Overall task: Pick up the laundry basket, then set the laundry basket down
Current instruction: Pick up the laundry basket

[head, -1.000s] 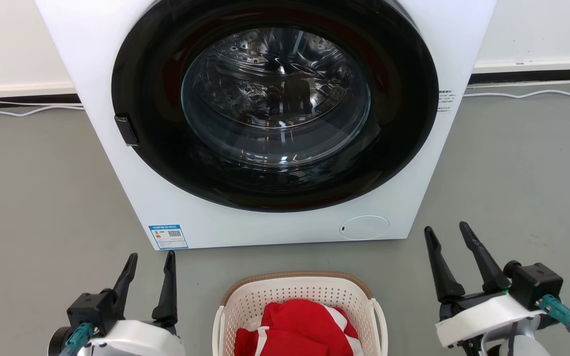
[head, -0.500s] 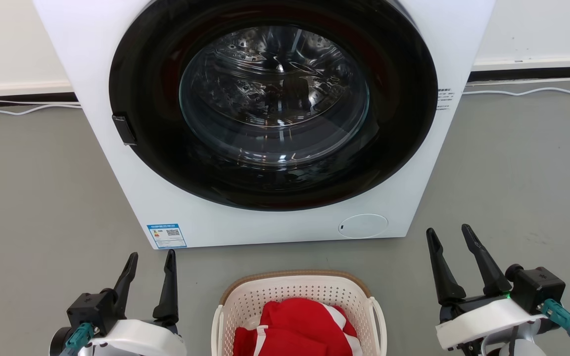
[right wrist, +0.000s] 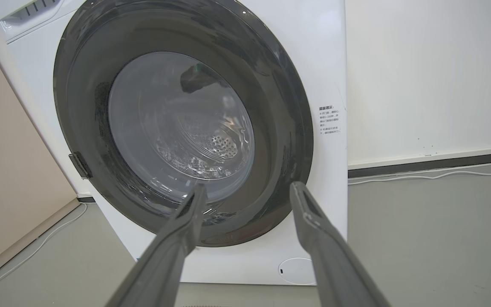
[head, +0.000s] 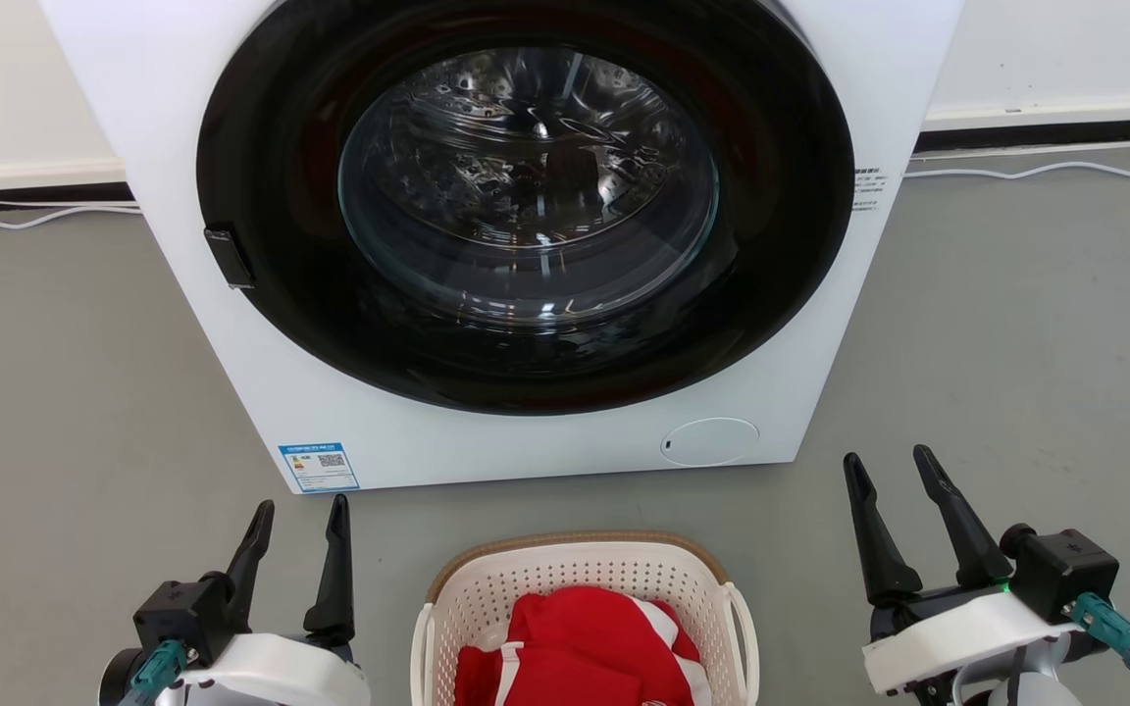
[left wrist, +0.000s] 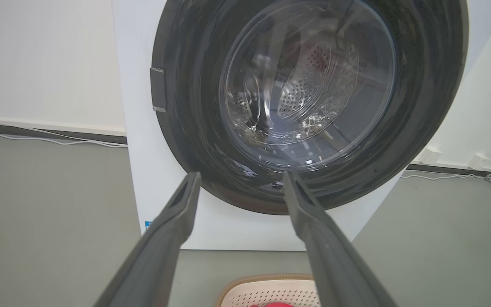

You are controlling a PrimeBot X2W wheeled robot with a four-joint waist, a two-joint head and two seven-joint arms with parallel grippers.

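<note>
The cream-white laundry basket (head: 487,598) with a brown rim band sits on the grey floor at the bottom centre of the head view, holding red and white clothing (head: 580,647). A white loop handle shows on each of its sides. My left gripper (head: 299,508) stands open to the basket's left, apart from it, with nothing between its fingers. My right gripper (head: 887,460) stands open to the basket's right, also apart and holding nothing. In the left wrist view the basket's far rim (left wrist: 262,283) peeks in at the bottom between the open left gripper (left wrist: 240,175) fingers. The right gripper (right wrist: 249,186) fingers spread wide in the right wrist view.
A white front-loading washing machine (head: 182,118) with a shut round dark glass door (head: 526,196) stands just beyond the basket. White cables (head: 35,218) run along the wall base on both sides. A beige panel (right wrist: 11,170) stands left of the machine in the right wrist view.
The head camera has shifted, so the machine and basket sit a little further left and higher in the picture. Both grippers stay open, and the basket stays on the floor.
</note>
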